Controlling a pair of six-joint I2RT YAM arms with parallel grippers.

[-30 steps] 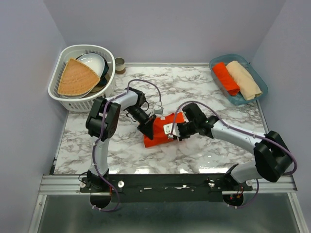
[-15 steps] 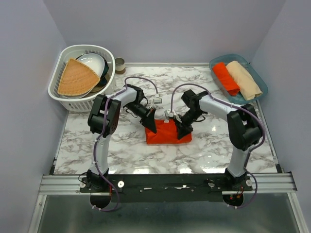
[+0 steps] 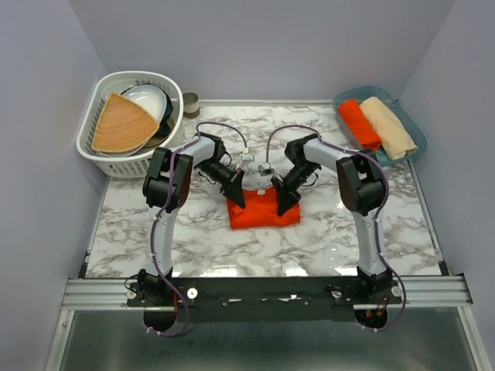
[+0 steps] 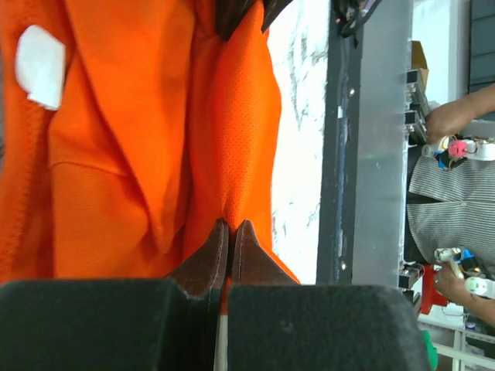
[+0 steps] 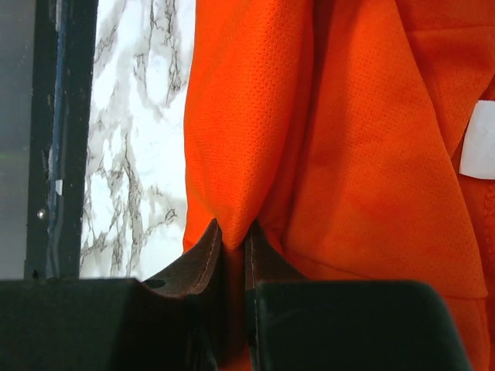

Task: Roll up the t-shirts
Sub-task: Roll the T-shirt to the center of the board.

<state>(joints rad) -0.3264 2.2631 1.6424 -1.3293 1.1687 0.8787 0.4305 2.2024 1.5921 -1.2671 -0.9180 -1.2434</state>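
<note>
Orange t-shirt (image 3: 263, 215) lies folded at counter centre. Left gripper (image 4: 231, 226) and right gripper (image 5: 232, 229) each clamped on thin ridge of its cloth by near edge, 1 toward each side.

Risks: thin pinch may slip free; uneven pull by 2 arms may skew roll or open fold.

Room: bare marble toward near edge and both sides. Basket (image 3: 128, 165) at far-left corner and tray (image 3: 338, 99) at far-right corner, both well apart from cloth.
</note>
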